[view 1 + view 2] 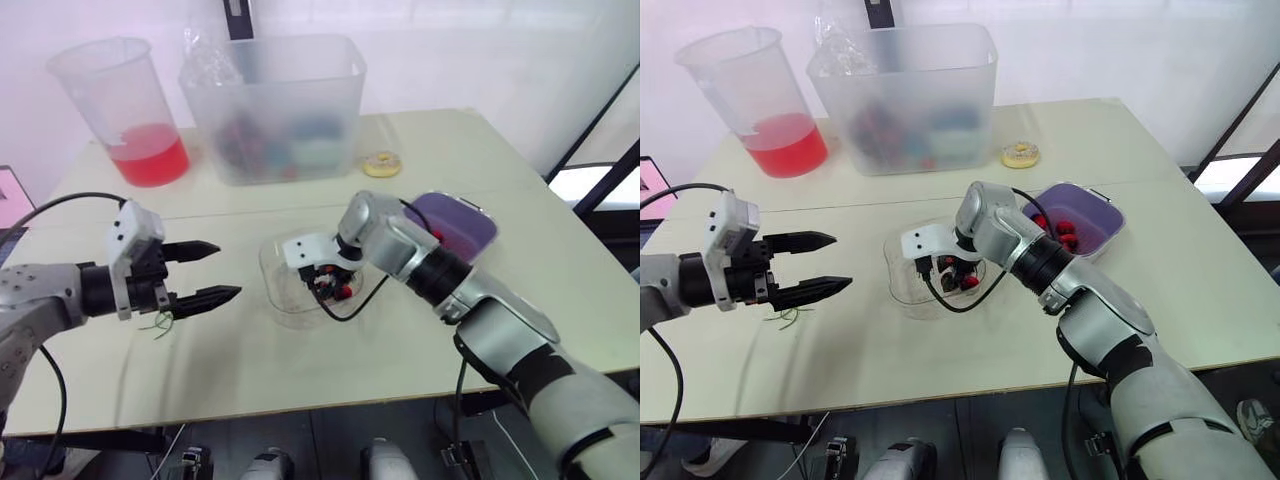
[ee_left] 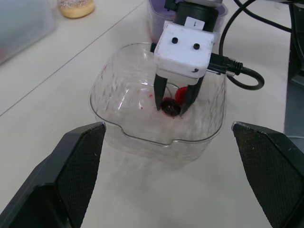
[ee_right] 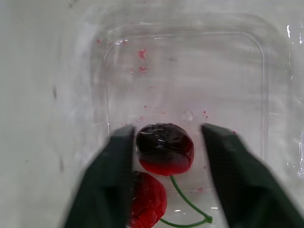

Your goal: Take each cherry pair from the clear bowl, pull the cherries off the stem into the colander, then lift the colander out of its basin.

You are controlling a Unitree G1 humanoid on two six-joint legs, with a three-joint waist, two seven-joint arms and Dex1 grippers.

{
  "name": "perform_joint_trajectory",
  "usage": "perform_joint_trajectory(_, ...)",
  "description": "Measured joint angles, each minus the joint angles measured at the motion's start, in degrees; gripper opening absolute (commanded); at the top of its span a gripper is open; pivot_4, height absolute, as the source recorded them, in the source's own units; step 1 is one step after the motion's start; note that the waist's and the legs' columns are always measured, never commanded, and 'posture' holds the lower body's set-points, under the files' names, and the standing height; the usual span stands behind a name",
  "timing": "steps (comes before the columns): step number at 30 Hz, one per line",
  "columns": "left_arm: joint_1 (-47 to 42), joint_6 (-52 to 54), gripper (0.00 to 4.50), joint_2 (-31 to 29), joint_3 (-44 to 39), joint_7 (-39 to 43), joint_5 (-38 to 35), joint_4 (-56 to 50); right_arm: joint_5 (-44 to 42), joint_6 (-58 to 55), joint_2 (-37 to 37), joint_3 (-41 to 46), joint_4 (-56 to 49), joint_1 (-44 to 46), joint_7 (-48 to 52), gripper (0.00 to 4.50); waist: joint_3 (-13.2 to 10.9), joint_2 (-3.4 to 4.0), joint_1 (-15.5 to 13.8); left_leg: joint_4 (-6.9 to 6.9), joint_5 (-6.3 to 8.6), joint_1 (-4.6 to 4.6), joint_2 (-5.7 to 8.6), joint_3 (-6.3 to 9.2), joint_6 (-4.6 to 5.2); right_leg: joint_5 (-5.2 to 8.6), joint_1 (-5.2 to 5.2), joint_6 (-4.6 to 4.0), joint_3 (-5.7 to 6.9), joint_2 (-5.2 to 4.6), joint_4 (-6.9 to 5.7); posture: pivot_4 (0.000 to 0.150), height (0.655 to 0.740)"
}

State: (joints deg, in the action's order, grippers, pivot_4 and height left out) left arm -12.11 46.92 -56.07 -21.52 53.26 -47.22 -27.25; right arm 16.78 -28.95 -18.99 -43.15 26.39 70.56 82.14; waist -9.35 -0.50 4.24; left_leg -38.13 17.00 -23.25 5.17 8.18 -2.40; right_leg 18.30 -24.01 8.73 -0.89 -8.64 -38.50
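The cherry pair (image 3: pixel 165 148) is seen at the bottom of the clear bowl (image 2: pixel 109 85), a dark cherry lying just beside a brighter red one, with a thin green stem (image 3: pixel 186 205) looping between them. The fruit is judged light, soft and easily bruised, its skin glossy and probably slippery, so a gentle squeeze is advised. A hold across the round body of one cherry seems surer than a hold on the wiry stem. The right gripper (image 2: pixel 172 107) is lowered into the bowl with its fingers parted on either side of the dark cherry, not yet closed on it. The left gripper (image 1: pixel 228 270) is held wide apart and empty above the table (image 1: pixel 300 370), left of the bowl. Loose green stems (image 1: pixel 160 322) are seen on the table beneath it. The purple colander (image 1: pixel 1102 215), already holding several cherries, is set just right of the bowl.
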Motion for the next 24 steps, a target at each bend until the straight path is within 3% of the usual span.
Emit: perform_joint_trajectory(24,0.1,0.3,4.5,-0.1,0.0,-1.2,-0.8,0.1,1.0,0.6,1.0,1.3,0.6,0.4,2.2,1.67,0.0,0.0,0.0,-0.01,0.0,0.0,0.0,0.0,0.0,0.0,0.0,0.0,0.0,0.0,0.0,0.15,0.74)
